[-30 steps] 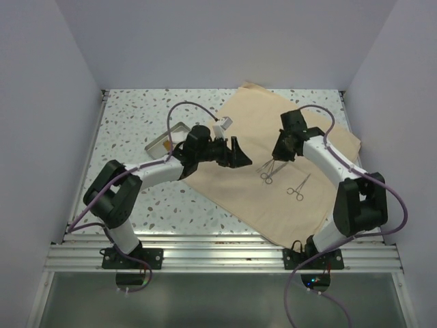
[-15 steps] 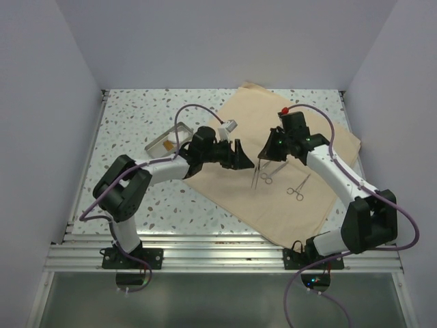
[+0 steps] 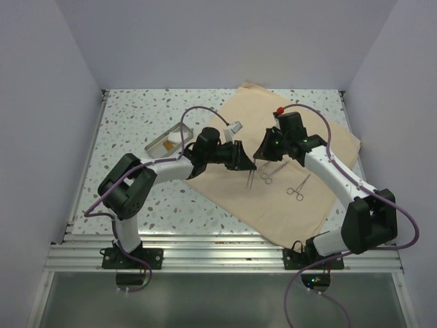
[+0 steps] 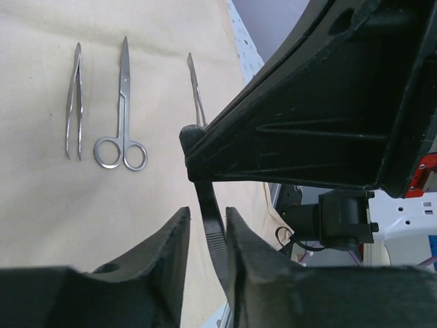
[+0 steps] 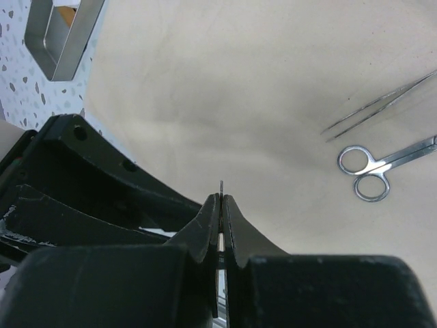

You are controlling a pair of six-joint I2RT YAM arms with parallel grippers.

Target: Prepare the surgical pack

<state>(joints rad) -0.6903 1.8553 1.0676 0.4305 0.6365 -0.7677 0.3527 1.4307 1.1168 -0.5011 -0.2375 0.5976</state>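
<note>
The surgical pack's tan cloth [image 3: 273,205] lies flat on the table. Above its left part the two grippers meet. My right gripper [image 3: 260,156] [image 5: 221,199] is shut on thin steel tweezers [image 3: 251,179] [image 4: 196,96], whose tip pokes out between its fingertips. My left gripper [image 3: 244,158] [image 4: 207,229] has its jaws narrowly apart around the tweezers' ribbed handle [image 4: 213,232]. The handle rests against one finger, with a gap to the other. On the cloth lie a second pair of tweezers [image 4: 73,102] [image 5: 382,102] and scissors [image 4: 121,130] [image 5: 372,171].
A small steel tray [image 3: 164,139] [image 5: 58,41] stands on the speckled table left of the cloth. Another ring-handled instrument [image 3: 298,189] lies on the cloth further right. White walls close in the table on three sides.
The right gripper lifted the tweezers off the cloth and carried them left to the left gripper. The left gripper reached right and narrowed its jaws around the handle.
</note>
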